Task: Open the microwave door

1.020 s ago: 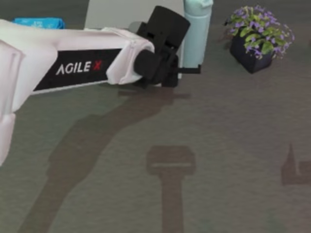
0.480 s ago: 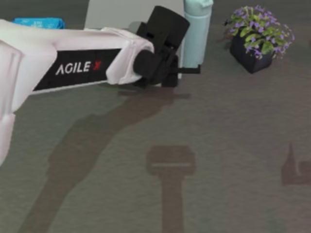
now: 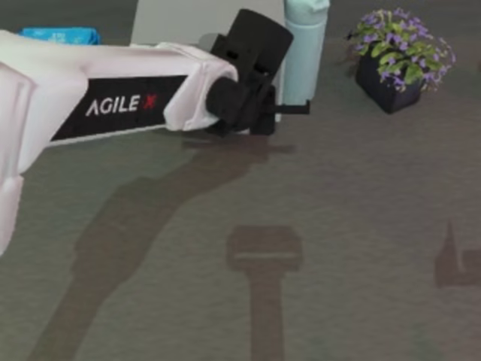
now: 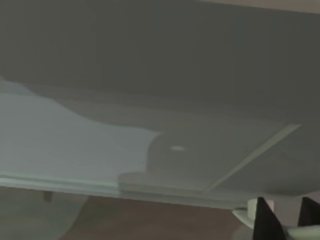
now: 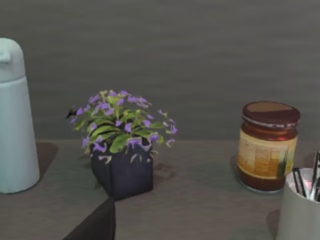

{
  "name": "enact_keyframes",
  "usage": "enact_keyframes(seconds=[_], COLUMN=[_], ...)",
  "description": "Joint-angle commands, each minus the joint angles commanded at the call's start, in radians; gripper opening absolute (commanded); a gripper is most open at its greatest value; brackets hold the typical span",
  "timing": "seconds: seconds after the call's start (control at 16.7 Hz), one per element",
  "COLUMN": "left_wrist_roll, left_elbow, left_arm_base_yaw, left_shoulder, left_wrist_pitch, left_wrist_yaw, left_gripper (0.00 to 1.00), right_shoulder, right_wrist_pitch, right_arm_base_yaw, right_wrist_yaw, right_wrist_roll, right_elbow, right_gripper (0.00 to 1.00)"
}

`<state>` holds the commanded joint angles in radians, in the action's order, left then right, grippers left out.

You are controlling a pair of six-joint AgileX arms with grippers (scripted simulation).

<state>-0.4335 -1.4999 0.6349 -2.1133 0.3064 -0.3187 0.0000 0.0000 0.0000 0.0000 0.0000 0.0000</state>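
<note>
Dark grey-brown table (image 3: 361,226) fills the top view, and the big light-grey box microwave (image 3: 195,19) stands at its far edge, left of the middle. From above only its pale top shows. The left wrist view shows the other side of things: the flat silver microwave door (image 4: 150,100) with its grey window is very close and fills most of the picture. I cannot tell if the door is shut or a little open.

The white left arm reaches across from the table's left, and its black left gripper (image 3: 289,109) sits right at the front of the microwave. In the left wrist view two dark pointed fingertips (image 4: 262,222) stand with a gap between them, close around a pale bar. I cannot tell if they are squeezing it.

Just to the right of the microwave stands a tall pale blue bottle (image 3: 304,49). Further right is a dark pot of purple flowers (image 3: 398,60). A blue thing (image 3: 60,34) peeks out behind the arm.

Only the right wrist view shows a brown jar with a label (image 5: 267,147) and a pale cup holding pens (image 5: 300,210). Only a dark fingertip of the right gripper is seen, at the bottom of that view.
</note>
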Motion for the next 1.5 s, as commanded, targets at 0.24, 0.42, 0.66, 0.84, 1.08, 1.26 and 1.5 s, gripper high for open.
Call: enact_keyframes(seconds=[0.24,0.42,0.66,0.84,1.08,1.26,1.5], left_wrist_roll=[-0.004,0.014,0.048,0.054,0.054,0.054,0.054], left_elbow=[-0.005,0.018,0.059,0.067,0.067,0.067,0.067], left_arm_base_yaw=[0.008,0.003,-0.007,-0.008,-0.008,-0.008,-0.008], left_shoulder=[-0.002,0.010,0.038,0.041,0.041,0.041,0.041], left_wrist_pitch=[-0.001,-0.011,-0.039,-0.042,-0.042,-0.042,-0.042], left_wrist_yaw=[0.006,0.015,0.036,0.039,0.039,0.039,0.039], left_gripper=[0.00,0.00,0.00,0.00,0.00,0.00,0.00], right_shoulder=[0.000,0.000,0.000,0.000,0.000,0.000,0.000], right_wrist_pitch=[0.000,0.000,0.000,0.000,0.000,0.000,0.000], right_arm_base_yaw=[0.000,0.000,0.000,0.000,0.000,0.000,0.000], right_wrist_yaw=[0.000,0.000,0.000,0.000,0.000,0.000,0.000], right_wrist_roll=[0.000,0.000,0.000,0.000,0.000,0.000,0.000], right_elbow=[0.000,0.000,0.000,0.000,0.000,0.000,0.000], right_gripper=[1.00,1.00,1.00,1.00,1.00,1.00,1.00])
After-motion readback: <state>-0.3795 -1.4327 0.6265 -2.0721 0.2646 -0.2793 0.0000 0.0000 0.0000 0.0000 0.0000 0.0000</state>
